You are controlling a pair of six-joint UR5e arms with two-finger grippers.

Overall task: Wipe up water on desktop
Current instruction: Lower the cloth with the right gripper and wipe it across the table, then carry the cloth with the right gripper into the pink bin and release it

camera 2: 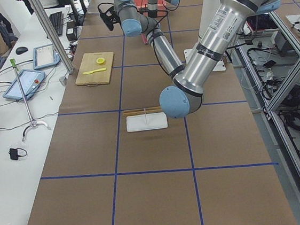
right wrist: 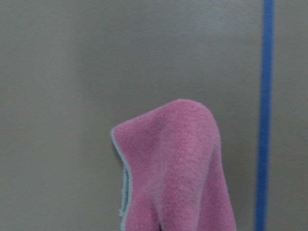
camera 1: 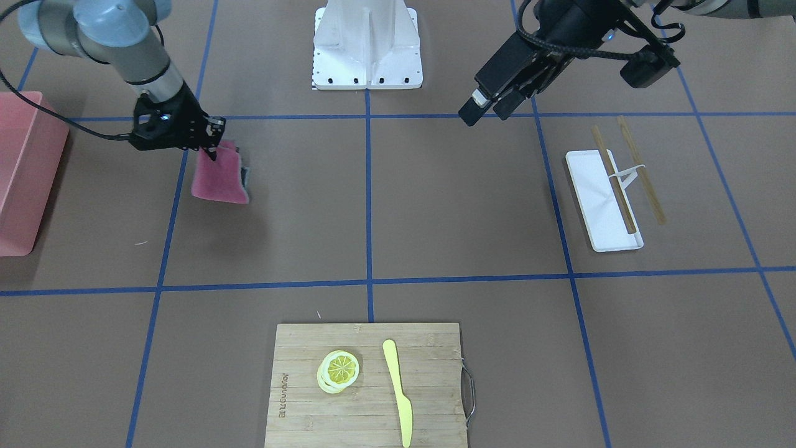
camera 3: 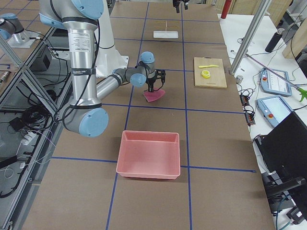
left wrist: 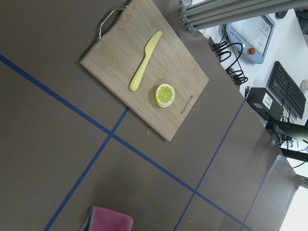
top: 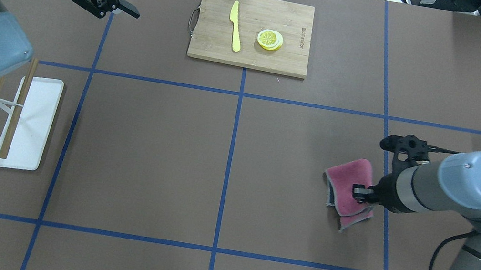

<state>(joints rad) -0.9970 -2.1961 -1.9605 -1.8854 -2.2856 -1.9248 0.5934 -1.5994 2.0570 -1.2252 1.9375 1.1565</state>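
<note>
Brown and matte, the desktop [top: 146, 149] fills every view, crossed by thin blue tape lines. We see no puddle or wet mark anywhere on it, so we cannot say where the water is.

On the right side of the table, in the middle row of rectangles, the right gripper [top: 359, 192] is closed on a folded pink cloth [top: 344, 183], pinching it at its upper edge. The cloth hangs down from the fingers [camera 1: 212, 149] and spreads a little toward the centre of the table. Its long axis runs from the pinch down to the free hem. In the right wrist view the hem is in the picture, but we cannot tell if it already touches the surface or hangs just above it. The shadow under it in the front-facing view suggests to us that most of it is lifted.

The left gripper [top: 115, 11] is held in the air over the far left part of the table, with its fingers spread and nothing between them. It is well apart from the cloth, and it is nearer to the cutting board [top: 282, 54] at the far edge.

We judge that the wiping belongs to the right arm. The cloth is already under its fingers, so the move needs first a lowering, to lay the cloth flat on the surface. Then it needs a drag with the pinch leading and the loose part trailing behind, otherwise the cloth may bunch up.
</note>
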